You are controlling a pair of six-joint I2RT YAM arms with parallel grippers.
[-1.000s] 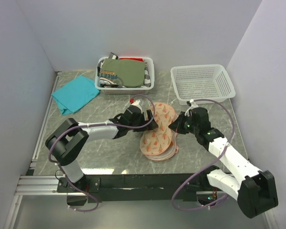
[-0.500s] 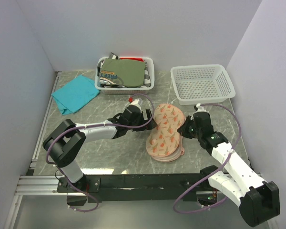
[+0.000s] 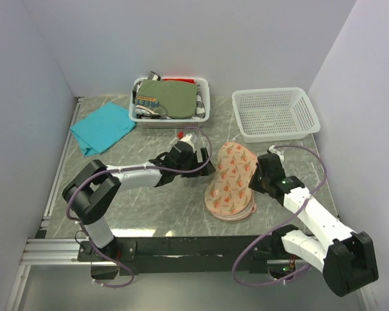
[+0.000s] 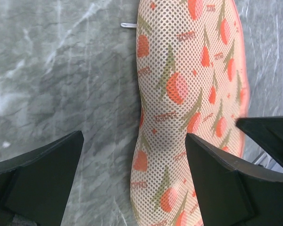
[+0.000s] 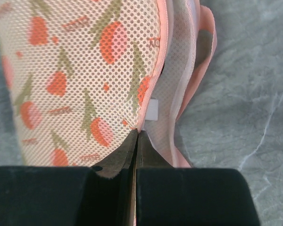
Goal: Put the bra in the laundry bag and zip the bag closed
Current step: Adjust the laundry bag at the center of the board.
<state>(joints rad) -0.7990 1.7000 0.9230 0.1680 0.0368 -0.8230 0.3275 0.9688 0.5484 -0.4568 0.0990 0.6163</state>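
The right tool (image 5: 136, 141) pinches the laundry bag (image 4: 179, 89) edge; left tool (image 4: 134, 139) gapes empty; print lettering seems illegible.

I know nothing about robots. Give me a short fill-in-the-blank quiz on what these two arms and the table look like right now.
1. The left gripper hangs over the laundry bag with its jaws ___.
2. The right gripper is ___ on the laundry bag's zipper edge.
3. The olive-green garment lies in a white ___ at the back of the table.

Missing words: open; shut; basket.
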